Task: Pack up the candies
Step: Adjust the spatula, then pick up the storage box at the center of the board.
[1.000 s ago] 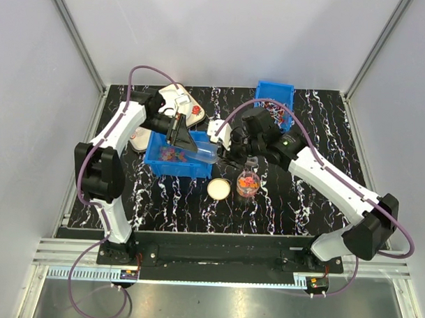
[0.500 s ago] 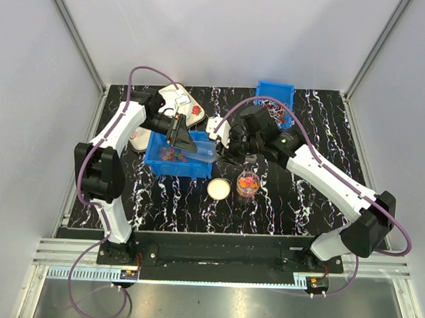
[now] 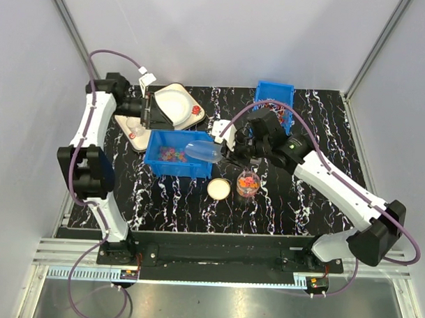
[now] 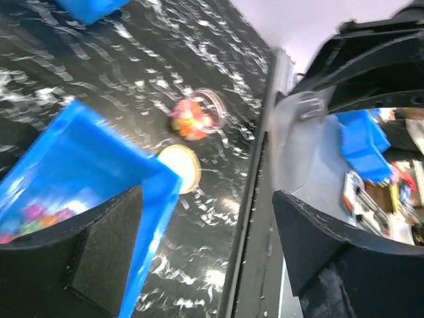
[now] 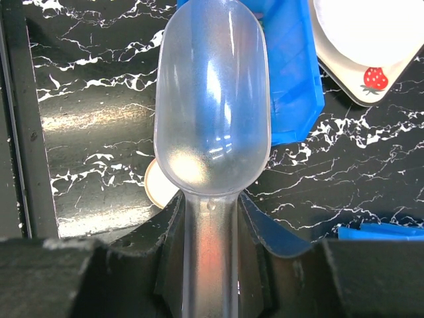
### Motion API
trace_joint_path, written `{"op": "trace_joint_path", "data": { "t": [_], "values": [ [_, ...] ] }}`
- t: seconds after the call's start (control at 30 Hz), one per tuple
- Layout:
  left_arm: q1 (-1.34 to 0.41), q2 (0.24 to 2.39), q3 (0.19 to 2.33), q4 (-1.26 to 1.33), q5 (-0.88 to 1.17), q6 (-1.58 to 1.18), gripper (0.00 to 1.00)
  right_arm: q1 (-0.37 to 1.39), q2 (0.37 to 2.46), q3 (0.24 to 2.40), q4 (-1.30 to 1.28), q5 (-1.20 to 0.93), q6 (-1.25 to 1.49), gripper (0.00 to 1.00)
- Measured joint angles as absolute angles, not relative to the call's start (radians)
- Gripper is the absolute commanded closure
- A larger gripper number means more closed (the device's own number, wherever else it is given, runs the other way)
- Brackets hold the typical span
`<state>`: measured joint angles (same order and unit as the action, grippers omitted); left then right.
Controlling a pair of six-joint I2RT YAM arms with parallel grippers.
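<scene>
The candies [image 3: 172, 154] lie in a blue bin [image 3: 156, 165]; more candies fill a small clear jar [image 3: 248, 182]. My right gripper [image 3: 230, 152] is shut on the handle of a clear plastic scoop [image 3: 202, 152]. The scoop's bowl hangs over the bin's right end. In the right wrist view the scoop [image 5: 212, 99] looks empty, its handle between the fingers [image 5: 165, 265]. My left gripper [image 3: 151, 111] stands open and empty at the far left, above a white plate [image 3: 174, 102]. The left wrist view shows the bin [image 4: 93, 159], the jar [image 4: 192, 119] and the left gripper [image 4: 209, 245] with nothing in it.
A round cream lid [image 3: 218, 188] lies flat left of the jar. A second blue bin [image 3: 274, 98] with longer wrapped sweets stands at the back right. The cream tray under the white plate bears a strawberry print [image 5: 375, 78]. Grey walls close in the black marbled table [image 3: 302, 197].
The left gripper let go of the scoop, opened and drew back to the far left over the plate. The right gripper shut on the scoop's handle and now holds it alone.
</scene>
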<state>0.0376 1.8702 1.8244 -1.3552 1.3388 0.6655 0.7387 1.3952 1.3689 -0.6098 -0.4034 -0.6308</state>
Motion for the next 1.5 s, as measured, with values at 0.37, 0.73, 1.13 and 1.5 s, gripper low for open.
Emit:
{"op": "trace_joint_path", "data": {
  "t": [0.37, 0.73, 1.13, 1.5],
  "values": [
    [0.054, 1.885, 2.104, -1.365, 0.998, 0.568, 0.14, 0.739, 1.362, 1.353, -0.632, -0.376, -0.631, 1.00],
    [0.004, 1.838, 2.091, -1.347, 0.706, 0.558, 0.12, 0.728, 1.389, 1.354, -0.635, -0.356, -0.630, 1.00],
    [0.110, 1.592, 1.538, -1.254, 0.659, 0.464, 0.08, 0.720, 1.331, 1.282, -0.607, -0.311, -0.647, 1.00],
    [0.116, 1.676, 1.446, -1.028, 0.442, 0.275, 0.11, 0.720, 1.256, 1.224, -0.587, -0.299, -0.661, 1.00]
  ]
}}
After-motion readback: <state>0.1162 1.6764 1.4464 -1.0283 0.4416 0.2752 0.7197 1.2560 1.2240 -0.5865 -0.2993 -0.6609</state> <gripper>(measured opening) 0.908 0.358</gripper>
